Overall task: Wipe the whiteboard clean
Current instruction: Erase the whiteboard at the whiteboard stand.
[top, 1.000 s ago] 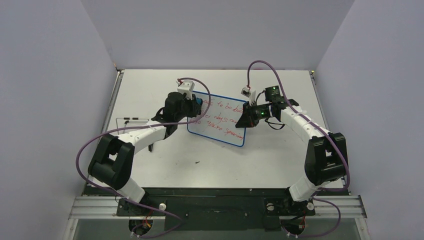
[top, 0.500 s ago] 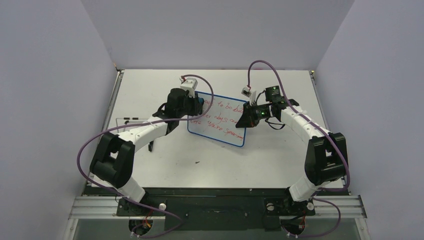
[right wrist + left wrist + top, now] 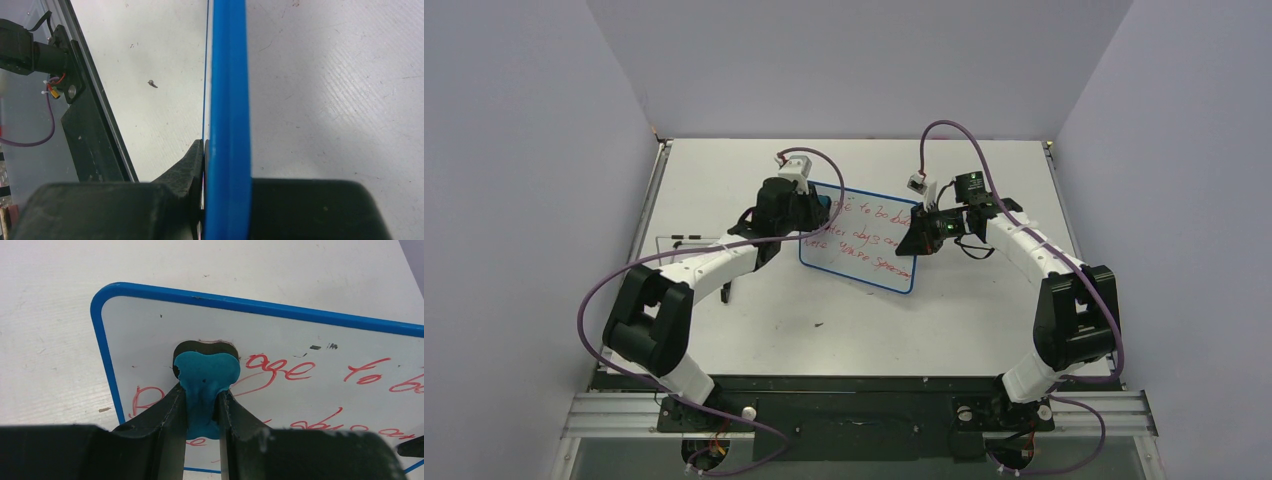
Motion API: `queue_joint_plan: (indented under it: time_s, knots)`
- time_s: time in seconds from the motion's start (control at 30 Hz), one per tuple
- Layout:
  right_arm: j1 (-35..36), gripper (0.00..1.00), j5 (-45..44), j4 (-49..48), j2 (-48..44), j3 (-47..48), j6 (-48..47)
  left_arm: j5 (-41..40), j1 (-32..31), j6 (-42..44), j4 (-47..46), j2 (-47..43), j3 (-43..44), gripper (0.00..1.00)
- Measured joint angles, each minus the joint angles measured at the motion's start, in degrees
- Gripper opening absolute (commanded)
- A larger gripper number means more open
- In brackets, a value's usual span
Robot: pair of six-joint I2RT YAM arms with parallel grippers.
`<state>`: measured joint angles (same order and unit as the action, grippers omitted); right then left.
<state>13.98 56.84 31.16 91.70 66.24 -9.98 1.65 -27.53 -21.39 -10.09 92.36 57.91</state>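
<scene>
My left gripper (image 3: 201, 393) is clamped on the narrow waist of the blue-and-black eraser (image 3: 206, 371), whose dark felt face sits against the whiteboard (image 3: 280, 337) near its far left corner, just above the first red word. My right gripper (image 3: 915, 240) is shut on the board's blue rim at the opposite end. The board sits mid-table (image 3: 984, 310) between my two arms, skewed to the table's edges; I cannot tell whether that pinched end rests on the table or is raised a little. My main worry is the board twisting. I hold it at one edge only, so a hard sideways wipe at the far end could swing it around that pinch or drag the rim out of my fingers. The eraser could also roll or slip, since I grip only its thin middle, and then my fingertips (image 3: 172, 400) would scrape the surface instead of the felt. Pressing too lightly would only smear the red handwriting (image 3: 280, 371). The letters beside my right jaws may be out of reach. By my count: one whiteboard, one eraser, two grippers, and about three lines of writing, almost all of them yet to be wiped
</scene>
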Motion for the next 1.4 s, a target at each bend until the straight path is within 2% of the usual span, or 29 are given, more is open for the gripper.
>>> queue_joint_plan:
  time_s: [0.13,0.57,0.83,1.17,1.4]
  knots:
    - [0.0,0.0,0.0,0.0,0.0,0.0,0.0,-0.3,-0.1,-1.5,0.5,0.0,0.2,0.0]
    - [-0.2,0.0,0.0,0.2,0.0,0.0,0.3,-3.0,-2.6,2.0,1.4,0.4,1.3,0.0]
    - [-0.1,0.0,0.0,0.2,0.0,0.0,-0.3,1.8,-0.9,-1.1,3.7,0.3,2.4,0.0]
    - [-0.1,0.0,0.1,0.2,0.0,0.0,-0.9,-0.1,-4.2,7.5,6.4,-0.2,3.0,0.0]
    - [0.0,0.0,0.1,0.0,0.0,0.0,-1.4,3.1,1.5,1.5,7.1,-0.2,3.0,0.0]
